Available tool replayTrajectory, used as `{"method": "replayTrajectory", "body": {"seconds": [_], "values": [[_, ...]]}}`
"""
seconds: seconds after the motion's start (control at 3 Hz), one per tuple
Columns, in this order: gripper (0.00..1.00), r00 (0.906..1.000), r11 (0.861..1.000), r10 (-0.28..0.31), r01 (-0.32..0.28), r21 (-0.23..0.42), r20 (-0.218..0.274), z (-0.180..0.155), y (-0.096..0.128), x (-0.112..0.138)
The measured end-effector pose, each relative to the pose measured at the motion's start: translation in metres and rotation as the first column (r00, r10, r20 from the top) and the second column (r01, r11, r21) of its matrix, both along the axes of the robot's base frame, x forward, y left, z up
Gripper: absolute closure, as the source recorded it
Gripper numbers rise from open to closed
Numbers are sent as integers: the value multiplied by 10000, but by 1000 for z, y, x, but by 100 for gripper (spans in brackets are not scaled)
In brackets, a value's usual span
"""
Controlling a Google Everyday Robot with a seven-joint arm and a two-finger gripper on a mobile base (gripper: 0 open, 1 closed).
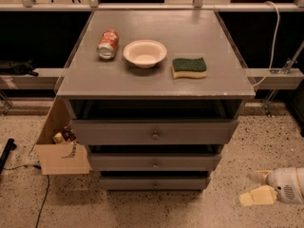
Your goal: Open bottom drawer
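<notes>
Facing the grey bench (156,80) and, lowest in its front, the bottom drawer (154,182), both well off to the left, with the hand (246,188) low over the floor, fingers spread, gripping nothing.

The gripper (247,188) hangs low over the speckled floor (190,213), fingers apart, holding nothing. Well to its left, at about its height, sits the bottom drawer (154,183) (narrowest front, small knob). Higher up and leftward, the table (190,82) carries three things: can (108,44), bowl (145,52), sponge (189,67).
</notes>
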State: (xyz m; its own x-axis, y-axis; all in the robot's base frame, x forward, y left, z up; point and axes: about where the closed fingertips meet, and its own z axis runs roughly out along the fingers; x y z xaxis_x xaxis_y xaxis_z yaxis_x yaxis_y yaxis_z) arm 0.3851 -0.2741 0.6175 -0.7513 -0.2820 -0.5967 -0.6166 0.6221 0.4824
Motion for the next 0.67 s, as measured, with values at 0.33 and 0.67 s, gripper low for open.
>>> {"method": "replayTrajectory", "body": {"seconds": [0.33, 0.67], "values": [[0, 9993, 9991, -72, 87, 410, -356, -24, 18, 0], [0, 9936, 9959, -259, 353, 835, -1102, -77, 35, -1]]}}
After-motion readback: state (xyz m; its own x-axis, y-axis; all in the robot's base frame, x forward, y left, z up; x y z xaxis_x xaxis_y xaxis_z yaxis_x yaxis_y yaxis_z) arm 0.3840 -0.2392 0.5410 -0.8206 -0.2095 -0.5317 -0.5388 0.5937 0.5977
